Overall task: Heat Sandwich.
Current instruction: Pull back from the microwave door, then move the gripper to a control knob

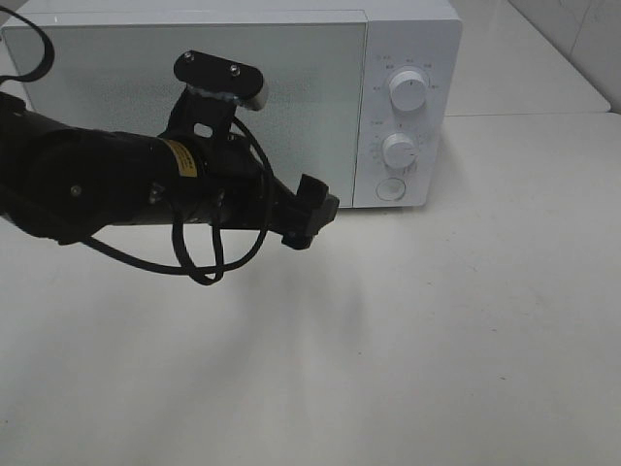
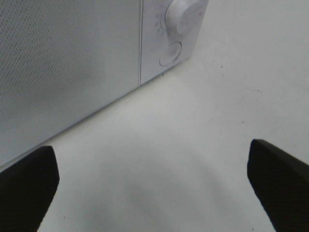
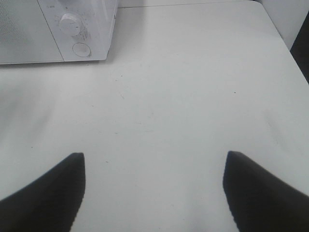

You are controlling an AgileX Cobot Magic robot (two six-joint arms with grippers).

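On the table [image 1: 437,340]: white microwave [image 1: 291,49], door [image 1: 107,87] shut.
Left arm [image 1: 97,184]: in front of the door, above the table.
Left jaws: wide, holding nothing.
Right jaws: wide, holding nothing, over the table, right of the microwave.
Sandwich: cannot tell where it is.

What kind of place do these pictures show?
Probably a robot test bench set up as a kitchen corner: a white microwave with two dials stands on a plain white table, and a black robot arm reaches before it.
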